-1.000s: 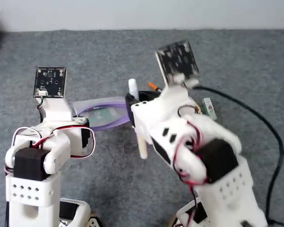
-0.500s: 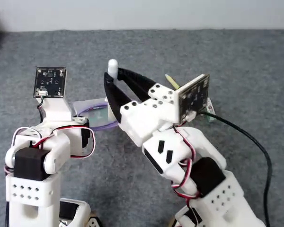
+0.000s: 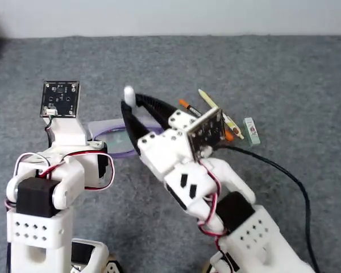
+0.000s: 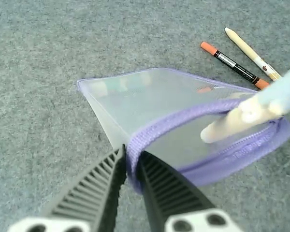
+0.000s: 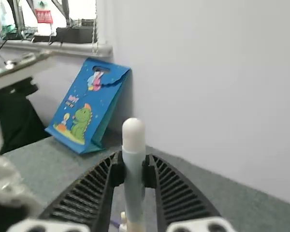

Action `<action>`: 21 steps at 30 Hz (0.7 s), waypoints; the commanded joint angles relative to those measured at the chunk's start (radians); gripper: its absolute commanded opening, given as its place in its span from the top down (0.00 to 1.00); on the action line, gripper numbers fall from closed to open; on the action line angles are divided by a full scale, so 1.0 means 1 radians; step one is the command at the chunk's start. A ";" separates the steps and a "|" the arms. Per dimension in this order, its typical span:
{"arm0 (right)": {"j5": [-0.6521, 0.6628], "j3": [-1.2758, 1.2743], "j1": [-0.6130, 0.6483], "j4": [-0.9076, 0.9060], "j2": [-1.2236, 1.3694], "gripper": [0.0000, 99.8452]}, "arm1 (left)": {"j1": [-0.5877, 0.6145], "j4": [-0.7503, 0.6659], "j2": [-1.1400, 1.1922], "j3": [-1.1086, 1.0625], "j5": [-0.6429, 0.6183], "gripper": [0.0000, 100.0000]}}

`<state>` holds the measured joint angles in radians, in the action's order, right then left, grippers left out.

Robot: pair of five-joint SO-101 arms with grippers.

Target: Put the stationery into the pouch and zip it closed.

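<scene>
A clear pouch (image 4: 150, 104) with a purple zipper rim lies on the grey carpet, its mouth held up. My left gripper (image 4: 130, 163) is shut on that rim. In the high view the pouch (image 3: 115, 138) sits between the two arms. My right gripper (image 3: 131, 105) is shut on a pen (image 3: 129, 92) with a white, light-blue cap, right above the pouch mouth. The pen's cream lower end (image 4: 227, 123) pokes into the opening. In the right wrist view the pen (image 5: 134, 145) stands upright between the jaws of the right gripper (image 5: 134, 163).
A black marker with orange ends (image 4: 232, 65) and a cream pencil (image 4: 251, 48) lie just beyond the pouch. The high view shows the marker (image 3: 185, 104), the pencil (image 3: 208, 98) and a small green eraser (image 3: 250, 130) to the right. A blue gift bag (image 5: 89, 113) leans on the wall.
The right arm has swung its wrist round and shifted left with the pen, from mid-table to over the pouch mouth. The left arm has kept still on the pouch rim.
</scene>
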<state>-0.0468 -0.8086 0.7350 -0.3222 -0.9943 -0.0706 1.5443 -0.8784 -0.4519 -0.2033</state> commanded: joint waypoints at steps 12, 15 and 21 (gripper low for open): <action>0.104 0.011 0.105 -0.337 -0.147 0.86 | -0.008 -0.005 0.002 0.013 -0.008 0.99; 0.104 0.011 0.133 -0.354 -0.148 0.86 | -0.008 -0.005 0.002 0.013 -0.008 0.99; 0.101 0.074 0.128 -0.414 -0.148 0.85 | -0.008 -0.005 0.002 0.016 -0.008 0.99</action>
<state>0.0453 -0.8055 0.8592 -0.7058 -1.1262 -0.0706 1.5443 -0.8784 -0.4519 -0.2033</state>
